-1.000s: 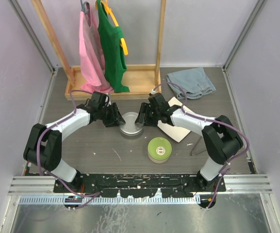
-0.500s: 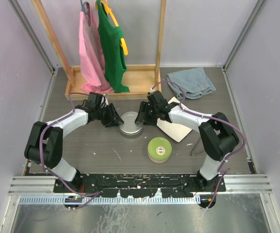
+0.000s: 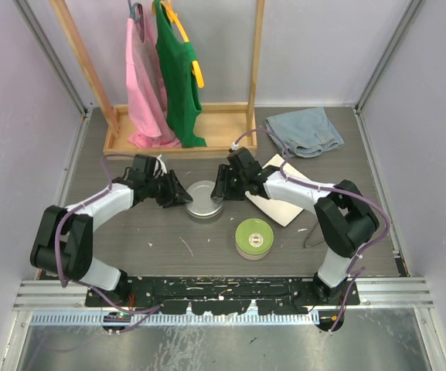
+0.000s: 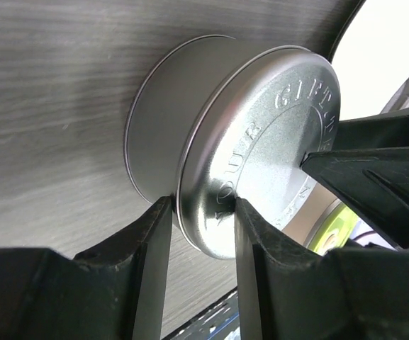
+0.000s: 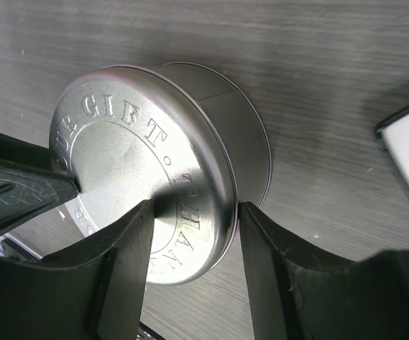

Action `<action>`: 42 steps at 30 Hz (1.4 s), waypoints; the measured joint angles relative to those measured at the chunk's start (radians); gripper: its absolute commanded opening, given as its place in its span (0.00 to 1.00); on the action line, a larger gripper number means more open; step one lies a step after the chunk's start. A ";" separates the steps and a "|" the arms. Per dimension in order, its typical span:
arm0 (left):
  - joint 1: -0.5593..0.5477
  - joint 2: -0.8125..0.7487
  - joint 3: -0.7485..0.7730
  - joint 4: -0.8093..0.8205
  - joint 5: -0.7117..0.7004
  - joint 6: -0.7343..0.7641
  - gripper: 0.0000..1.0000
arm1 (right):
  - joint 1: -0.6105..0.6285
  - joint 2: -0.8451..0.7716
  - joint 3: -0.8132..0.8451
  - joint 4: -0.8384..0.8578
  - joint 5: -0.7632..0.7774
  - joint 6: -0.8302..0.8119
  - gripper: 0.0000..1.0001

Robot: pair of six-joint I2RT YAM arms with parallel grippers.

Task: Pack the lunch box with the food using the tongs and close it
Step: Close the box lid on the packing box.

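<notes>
Raised lettering runs round the flat steel lid point(image 5: 133, 156) of the tin in the middle of the table. The left wrist view shows "YOUR GIFT"; the right wrist view shows "UR GIFT" and then "THAN", with the remaining letters covered. Any marking on the lime-green lid point(image 3: 253, 236), nearer and to the right, is too small to read.

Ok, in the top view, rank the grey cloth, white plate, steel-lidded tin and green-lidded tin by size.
1. grey cloth
2. white plate, partly hidden
3. steel-lidded tin and green-lidded tin: look alike, no ranking
</notes>
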 measured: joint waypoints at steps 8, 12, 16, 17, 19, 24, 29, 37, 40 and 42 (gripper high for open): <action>0.000 -0.234 -0.114 -0.172 -0.103 0.045 0.39 | 0.142 -0.027 -0.014 -0.010 0.052 0.004 0.57; -0.021 -0.321 -0.140 -0.255 -0.143 0.048 0.52 | 0.174 -0.036 -0.024 -0.010 0.040 0.008 0.60; -0.030 -0.322 -0.121 -0.293 -0.148 0.053 0.60 | 0.169 -0.025 -0.011 -0.024 0.006 0.005 0.63; -0.031 -0.311 -0.104 -0.300 -0.147 0.056 0.63 | 0.159 -0.021 -0.004 -0.026 -0.005 0.005 0.64; -0.030 -0.280 -0.059 -0.306 -0.145 0.066 0.65 | 0.138 -0.010 0.015 -0.026 -0.032 0.005 0.65; -0.015 -0.183 0.040 -0.286 -0.131 0.074 0.66 | 0.078 0.017 0.063 -0.010 -0.079 0.005 0.61; -0.002 -0.073 0.047 -0.270 -0.111 0.095 0.56 | 0.052 0.100 0.079 0.026 -0.137 0.024 0.48; 0.034 -0.053 -0.010 -0.167 -0.016 0.105 0.37 | 0.027 0.091 0.039 0.148 -0.143 0.042 0.34; 0.026 -0.066 -0.027 -0.142 0.012 0.091 0.43 | 0.031 0.089 0.037 0.163 -0.132 0.035 0.51; 0.018 -0.075 -0.034 -0.136 0.014 0.087 0.49 | 0.036 0.089 0.038 0.139 -0.131 0.023 0.55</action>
